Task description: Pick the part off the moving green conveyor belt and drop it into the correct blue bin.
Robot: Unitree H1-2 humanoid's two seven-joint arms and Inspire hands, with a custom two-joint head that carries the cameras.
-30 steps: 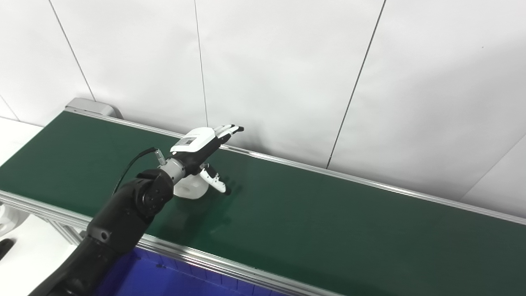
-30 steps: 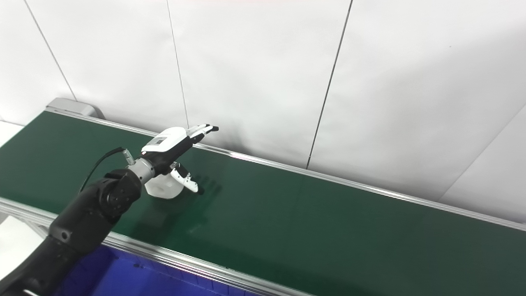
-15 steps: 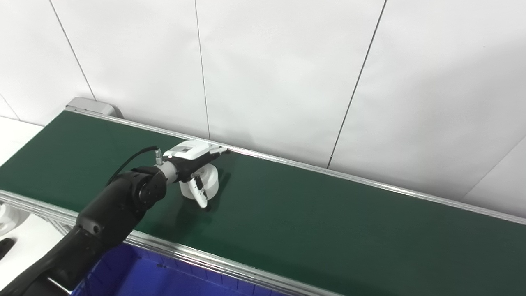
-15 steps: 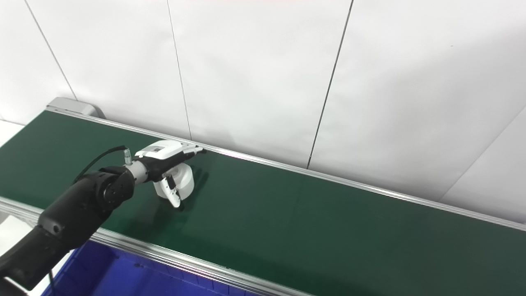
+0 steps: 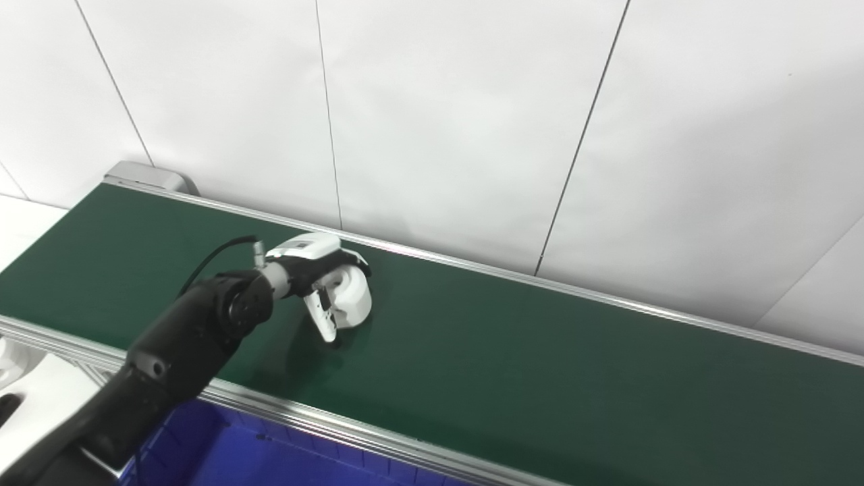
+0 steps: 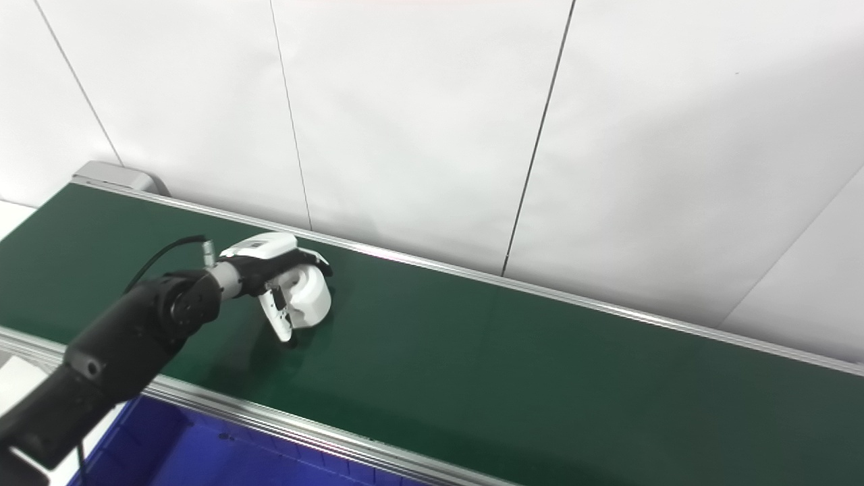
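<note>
A white, round, ring-like part (image 5: 352, 298) sits on the green conveyor belt (image 5: 540, 364), left of the middle. My left hand (image 5: 316, 262) reaches over it from the left. The fingers curl down over its far side and the thumb (image 5: 322, 318) is at its near side, so the hand is closing around the part, which still rests on the belt. The same shows in the right eye view, hand (image 6: 270, 255) and part (image 6: 312, 294). A blue bin (image 5: 270, 459) lies below the belt's near rail at the bottom left. My right hand is not in view.
A metal rail (image 5: 351, 432) runs along the belt's near edge and another along the far edge by the white panelled wall. A grey end cap (image 5: 145, 174) closes the belt at the top left. A white surface (image 5: 34, 391) lies at the far left.
My left hand came down from above the belt with its fingers spread, lowered over the part and began to close around it. The part drifted a little to the right.
</note>
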